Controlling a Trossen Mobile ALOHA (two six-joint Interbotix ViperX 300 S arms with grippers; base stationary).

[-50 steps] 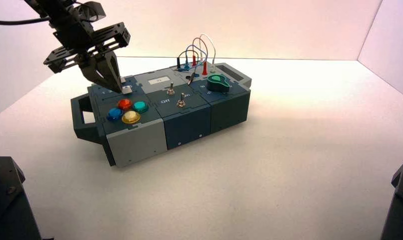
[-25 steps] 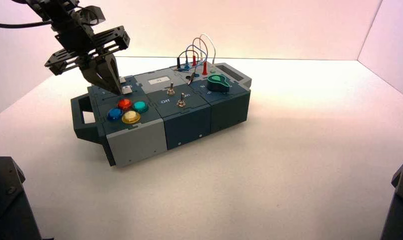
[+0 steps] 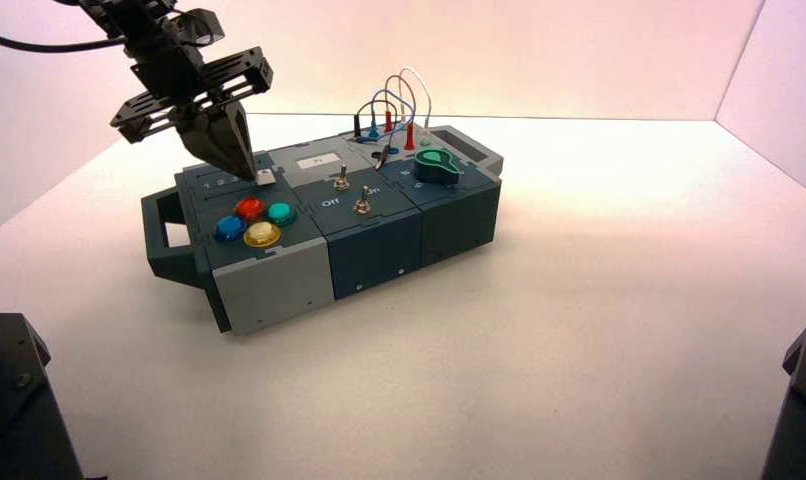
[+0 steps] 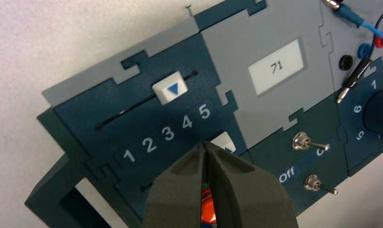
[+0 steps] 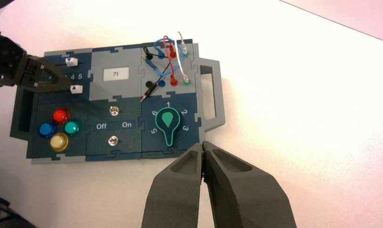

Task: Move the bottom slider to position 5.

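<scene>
The bottom slider (image 4: 226, 141) is a small off-white knob, half hidden behind my left fingertips. It sits at the end of its track just below the numeral 5. It also shows in the high view (image 3: 266, 177) and the right wrist view (image 5: 76, 89). My left gripper (image 4: 205, 145) is shut and empty, with its tips against the knob's left side (image 3: 247, 171). The twin top slider (image 4: 169, 88) stands at 4. My right gripper (image 5: 202, 145) is shut and empty, held high off the box beyond the green knob.
The box (image 3: 279, 280) bears a display reading 71 (image 4: 276, 67), two toggle switches (image 4: 303, 141), several round coloured buttons (image 3: 251, 222), a green knob (image 5: 169, 122) and looped wires (image 3: 394, 100). Handles stick out at both ends.
My left gripper has moved to the right along the track, and the bottom slider's knob has slid right with it towards the 5 end.
</scene>
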